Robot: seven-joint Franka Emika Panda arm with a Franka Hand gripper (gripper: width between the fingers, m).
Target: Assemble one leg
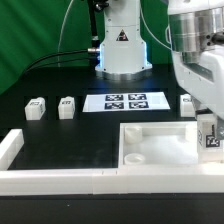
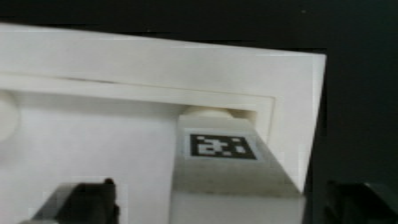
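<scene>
Nearest me, the white rail (image 1: 50,181) runs along the front. Moving right: two spare legs (image 1: 35,107), the marker board (image 1: 127,101), then the tray (image 1: 150,160). At the tray's corner on the exterior view's right, the leg (image 1: 211,135) stands upright at a socket (image 2: 210,100). The gripper (image 1: 209,128) straddles it, jaws apart: a gap shows beside one finger (image 2: 89,198). I judge seating is in hand; next I must close and twist squarely.
</scene>
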